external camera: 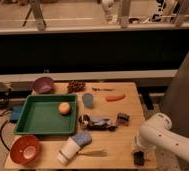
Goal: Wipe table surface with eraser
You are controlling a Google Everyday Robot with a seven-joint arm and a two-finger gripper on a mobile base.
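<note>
The light tan table surface [119, 139] carries the dishes and food. My white arm reaches in from the right. Its gripper [138, 150] points down at the table's front right corner. It is shut on the eraser [139, 158], a small black block pressed against the wood close to the front edge. The arm's thick elbow hides the table edge just to the right of the block.
A green tray [38, 120] holds an orange [64, 108]. Around it are a purple bowl [43, 85], a red bowl [25, 149], a tipped white cup [69, 150], a blue-grey cup [88, 100], a carrot [115, 97] and a small dark box [122, 118].
</note>
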